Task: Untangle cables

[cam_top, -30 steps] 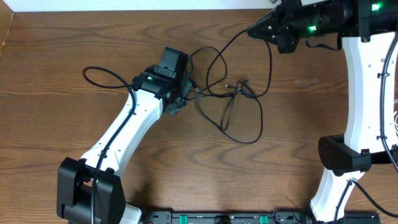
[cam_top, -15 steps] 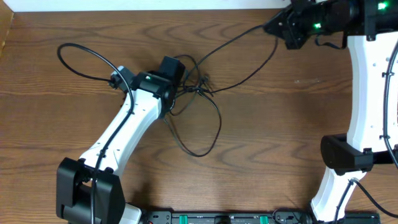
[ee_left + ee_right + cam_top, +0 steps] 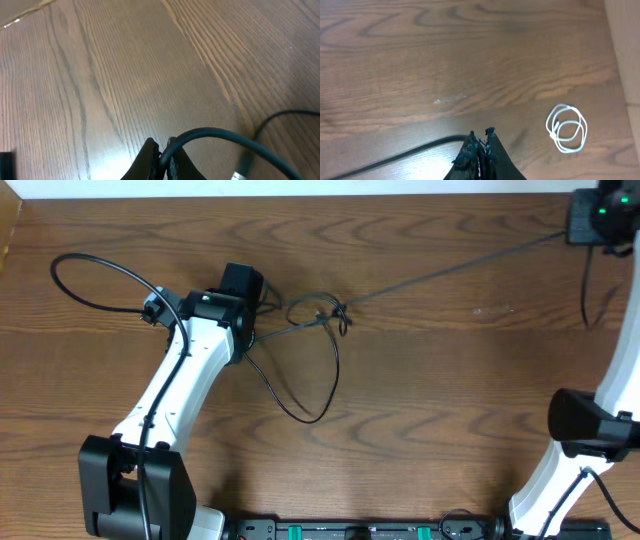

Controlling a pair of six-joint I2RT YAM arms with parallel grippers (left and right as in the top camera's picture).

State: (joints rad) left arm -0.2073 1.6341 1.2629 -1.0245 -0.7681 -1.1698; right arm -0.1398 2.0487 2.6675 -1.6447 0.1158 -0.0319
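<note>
The long black cable (image 3: 450,268) runs taut from a small knot (image 3: 330,314) near the table's middle to my right gripper (image 3: 574,228) at the far right corner. From the knot a loop (image 3: 305,412) hangs toward the front. My left gripper (image 3: 248,282) is shut on the black cable left of the knot, and a wide loop (image 3: 75,265) of the arm's own wiring arcs off to the far left. The left wrist view shows the jaws (image 3: 164,150) pinched on the cable (image 3: 215,133). The right wrist view shows the gripper (image 3: 480,136) shut on the black cable (image 3: 415,152). The white cable (image 3: 566,128) lies coiled apart on the wood.
The wooden table (image 3: 450,410) ends at a light wall strip at the back. The left arm (image 3: 170,400) reaches diagonally from the front left. The right arm's base (image 3: 585,430) stands at the right edge. A dark rail (image 3: 350,530) runs along the front.
My right gripper has moved right into the far corner, pulling the black cable taut. My left gripper has moved left with the cable. The tangle has shrunk to a small knot.
</note>
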